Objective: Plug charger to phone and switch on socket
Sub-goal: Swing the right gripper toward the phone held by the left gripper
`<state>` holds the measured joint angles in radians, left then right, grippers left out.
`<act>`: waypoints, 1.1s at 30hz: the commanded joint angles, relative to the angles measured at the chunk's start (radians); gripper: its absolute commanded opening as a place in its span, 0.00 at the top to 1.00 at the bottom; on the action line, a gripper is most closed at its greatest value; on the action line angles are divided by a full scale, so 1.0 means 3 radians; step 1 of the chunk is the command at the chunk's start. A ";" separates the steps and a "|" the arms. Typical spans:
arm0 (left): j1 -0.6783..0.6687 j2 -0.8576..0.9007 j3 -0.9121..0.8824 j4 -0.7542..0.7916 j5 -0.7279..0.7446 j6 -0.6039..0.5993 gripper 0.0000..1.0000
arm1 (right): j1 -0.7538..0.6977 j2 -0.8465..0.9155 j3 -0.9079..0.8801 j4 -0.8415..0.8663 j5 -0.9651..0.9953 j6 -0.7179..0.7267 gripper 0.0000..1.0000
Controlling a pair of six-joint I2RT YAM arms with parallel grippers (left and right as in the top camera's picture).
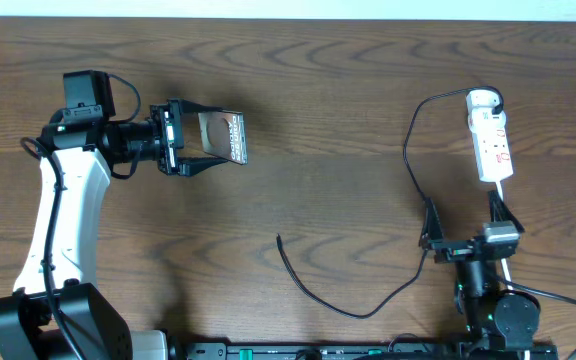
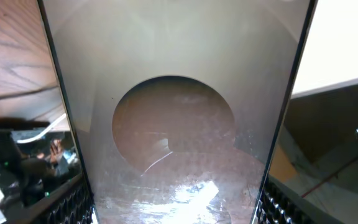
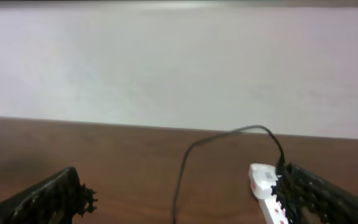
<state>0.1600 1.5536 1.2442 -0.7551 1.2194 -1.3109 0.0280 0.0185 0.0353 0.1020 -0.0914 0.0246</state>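
My left gripper [image 1: 196, 140] is shut on the phone [image 1: 226, 135] at the upper left and holds it by its long edges, screen tilted. In the left wrist view the phone's glossy reflective screen [image 2: 173, 124] fills the frame between my fingers. The white socket strip [image 1: 492, 140] lies at the upper right, with the charger's white adapter [image 1: 482, 99] plugged at its far end. The black charger cable [image 1: 410, 170] runs down from it to a free tip [image 1: 279, 239] near the table's middle. My right gripper [image 1: 465, 220] is open and empty, just below the socket [image 3: 267, 186].
The socket's white cord [image 1: 500, 195] runs down past my right gripper toward the arm base. In the right wrist view the cable [image 3: 182, 171] loops across the wood between my right fingers. A pale wall [image 3: 179, 62] stands beyond the table's far edge.
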 commanded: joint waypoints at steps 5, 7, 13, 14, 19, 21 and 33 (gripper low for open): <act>-0.0024 -0.0084 0.0099 0.0008 -0.0647 0.0013 0.93 | 0.0015 0.1137 0.1322 -0.0341 -0.0303 0.0488 0.01; -0.0037 -0.0084 0.0099 0.0008 -0.0799 0.0014 0.93 | 0.0015 0.1710 0.1779 -0.0512 -0.0661 0.0622 0.01; -0.0122 -0.0084 0.0099 0.0006 -0.1240 0.0014 0.93 | 0.0038 0.3831 0.3257 -0.0623 -0.3222 0.0856 0.01; -0.0142 -0.0084 0.0099 0.0006 -0.1308 0.0014 0.93 | 0.0055 0.4107 0.3400 -0.0474 -0.3635 0.0866 0.01; -0.0238 -0.0084 0.0099 0.0006 -0.1603 0.0014 0.93 | 0.0215 0.5117 0.3778 0.0599 -0.4362 0.1472 0.01; -0.0276 -0.0084 0.0099 0.0005 -0.1747 0.0014 0.93 | 0.0331 0.5447 0.3806 0.1122 -0.4262 0.2116 0.01; -0.0359 -0.0084 0.0099 0.0003 -0.2324 -0.0099 0.93 | 0.1205 0.6291 0.3806 0.1818 -0.3318 0.3555 0.01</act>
<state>0.0551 1.5509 1.2461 -0.7578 0.5861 -1.3315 0.3408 1.9148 1.1614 0.6369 -1.1454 1.0264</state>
